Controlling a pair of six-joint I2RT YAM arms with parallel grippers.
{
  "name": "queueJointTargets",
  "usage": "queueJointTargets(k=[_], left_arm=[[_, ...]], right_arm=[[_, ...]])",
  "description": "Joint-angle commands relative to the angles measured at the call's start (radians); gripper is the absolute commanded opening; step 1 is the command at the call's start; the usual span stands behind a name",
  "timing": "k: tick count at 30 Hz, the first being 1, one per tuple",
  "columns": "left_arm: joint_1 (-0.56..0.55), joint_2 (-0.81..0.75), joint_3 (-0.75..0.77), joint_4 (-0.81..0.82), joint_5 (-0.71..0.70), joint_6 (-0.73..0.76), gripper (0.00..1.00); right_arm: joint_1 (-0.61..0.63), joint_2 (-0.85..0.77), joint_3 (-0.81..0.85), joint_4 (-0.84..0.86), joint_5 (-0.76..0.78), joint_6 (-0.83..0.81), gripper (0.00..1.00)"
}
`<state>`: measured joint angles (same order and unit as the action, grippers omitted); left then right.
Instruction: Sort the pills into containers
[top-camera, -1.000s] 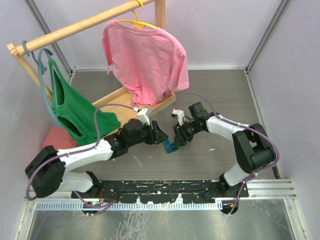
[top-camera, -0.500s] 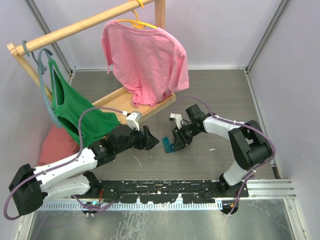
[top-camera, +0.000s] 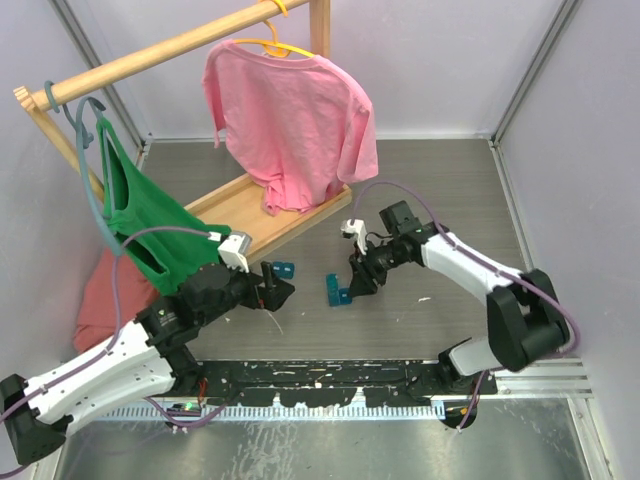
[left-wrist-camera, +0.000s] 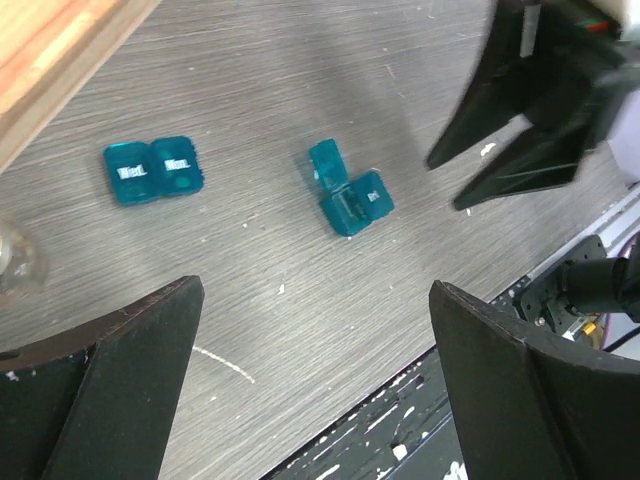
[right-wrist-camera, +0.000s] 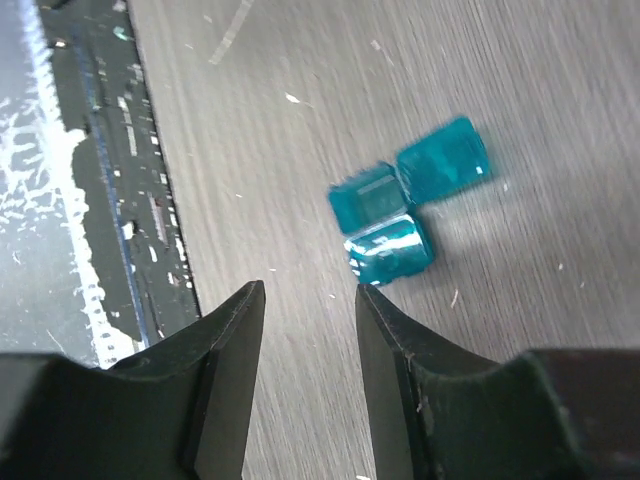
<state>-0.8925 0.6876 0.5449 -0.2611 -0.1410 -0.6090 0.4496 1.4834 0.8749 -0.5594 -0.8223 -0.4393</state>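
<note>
A grey wood-grain tabletop (top-camera: 450, 190) holds a wooden rack base (top-camera: 262, 215), with a pink shirt (top-camera: 290, 110) and a green top (top-camera: 140, 205) hanging from the rack above it.

Two small teal containers lie on the tabletop, just on the arms' side of the rack base. The first container (left-wrist-camera: 153, 170) is nearer the base and lies flat as two teal squares side by side, each with a pale mark. The second container (left-wrist-camera: 347, 193) lies a little further from the base, off to the right. It has one lid flipped open to the side, and one half shows a dark compartment.

The left hand (left-wrist-camera: 315, 400) hovers beside the first container, further from the base, with its fingers spread wide and holding nothing. The right hand (right-wrist-camera: 310, 340) is just right of the second container, with its fingers narrowly parted and holding nothing.
</note>
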Motion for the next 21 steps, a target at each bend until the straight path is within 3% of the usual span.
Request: queueJointTargets(k=[1, 3, 5, 6, 8, 13, 17, 21], left_arm=[[0.007, -0.054, 0.044, -0.139, -0.087, 0.024, 0.98], [0.008, -0.053, 0.087, -0.237, -0.14, 0.023, 0.99], [0.007, -0.032, 0.14, -0.353, -0.193, 0.032, 0.99], [0.009, -0.017, 0.164, -0.403, -0.216, 0.033, 0.97], [0.01, 0.012, 0.195, -0.485, -0.257, 0.04, 0.93], [0.022, 0.059, 0.211, -0.503, -0.318, 0.087, 0.92], [0.093, 0.127, 0.232, -0.476, -0.311, 0.152, 0.88], [0.234, 0.213, 0.243, -0.396, -0.161, 0.218, 0.77]], right_arm=[[0.002, -0.191, 0.057, -0.1, -0.149, -0.231, 0.49], [0.002, -0.256, 0.058, -0.1, -0.176, -0.306, 0.55], [0.001, -0.314, 0.065, -0.094, -0.212, -0.398, 0.7], [0.001, -0.336, 0.075, -0.089, -0.242, -0.432, 0.84], [0.002, -0.355, 0.106, -0.086, -0.321, -0.465, 0.95], [0.006, -0.291, 0.139, -0.115, -0.516, -0.478, 0.95], [0.005, -0.312, 0.034, -0.051, -0.441, -0.459, 0.95], [0.006, -0.311, -0.004, 0.017, -0.42, -0.4, 0.95]])
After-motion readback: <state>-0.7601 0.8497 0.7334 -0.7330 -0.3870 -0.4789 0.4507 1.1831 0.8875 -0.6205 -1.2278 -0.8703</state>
